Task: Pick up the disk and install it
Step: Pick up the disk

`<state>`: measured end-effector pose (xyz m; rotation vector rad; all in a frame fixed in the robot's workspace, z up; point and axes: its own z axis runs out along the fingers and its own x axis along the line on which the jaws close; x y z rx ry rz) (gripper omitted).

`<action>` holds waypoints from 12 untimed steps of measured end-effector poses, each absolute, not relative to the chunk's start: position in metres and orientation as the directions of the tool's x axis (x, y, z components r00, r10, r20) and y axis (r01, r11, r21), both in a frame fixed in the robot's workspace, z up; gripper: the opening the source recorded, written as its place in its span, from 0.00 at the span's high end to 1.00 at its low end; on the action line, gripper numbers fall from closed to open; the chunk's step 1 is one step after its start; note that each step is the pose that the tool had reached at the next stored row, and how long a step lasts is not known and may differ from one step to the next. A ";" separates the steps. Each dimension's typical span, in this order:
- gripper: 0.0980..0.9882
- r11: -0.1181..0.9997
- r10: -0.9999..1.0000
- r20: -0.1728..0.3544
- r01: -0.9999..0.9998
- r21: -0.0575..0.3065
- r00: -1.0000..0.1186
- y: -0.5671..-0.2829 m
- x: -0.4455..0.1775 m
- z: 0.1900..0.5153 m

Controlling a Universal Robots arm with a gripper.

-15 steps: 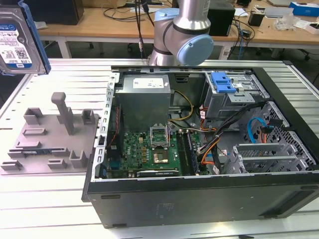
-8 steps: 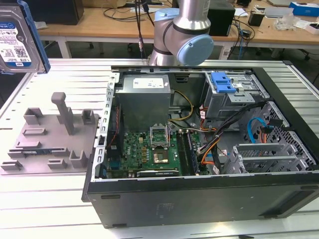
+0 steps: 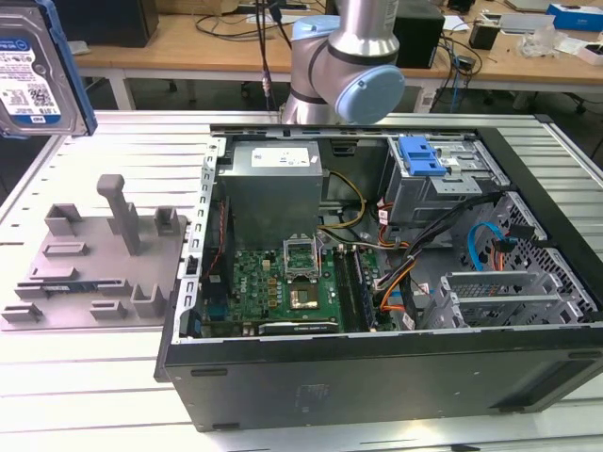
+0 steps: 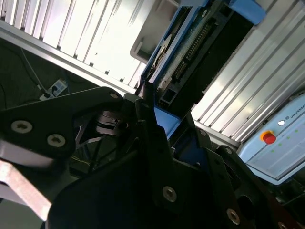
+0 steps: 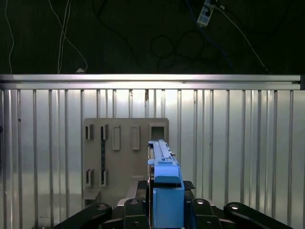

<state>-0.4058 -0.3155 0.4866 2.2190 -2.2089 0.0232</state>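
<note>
Open computer case [image 3: 377,367] lying on a slotted aluminium table [image 3: 104,141], with the arm [image 3: 353,66] rising behind it. At the exterior view's left stands the grey stand [image 3: 94,273], a thin board in one of its low slots. The disk [image 3: 33,75] is held in the air above and beyond the stand, well apart from the drive cage [image 3: 443,188] inside the case. In the first wrist view the gripper [image 5: 164,212] is pinched onto the disk, which stands edge-on between the jaws. The exact contact points are hidden, but the grip probably bears on the blue carrier frame. Handling, as judged: a stiff, dense metal body, weighty for its bulk, with smooth faces that may slip. The connector edge [image 4: 195,47] and the underside board are fragile, so the frame's rails are the better hold.
</note>
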 end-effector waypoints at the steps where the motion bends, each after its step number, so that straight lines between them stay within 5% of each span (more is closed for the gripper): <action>1: 0.70 -0.005 -1.000 0.018 -1.000 -0.003 0.004 -0.316 -0.405 0.488; 12: 0.70 -0.004 -1.000 0.018 -1.000 -0.003 0.004 -0.335 -0.383 0.494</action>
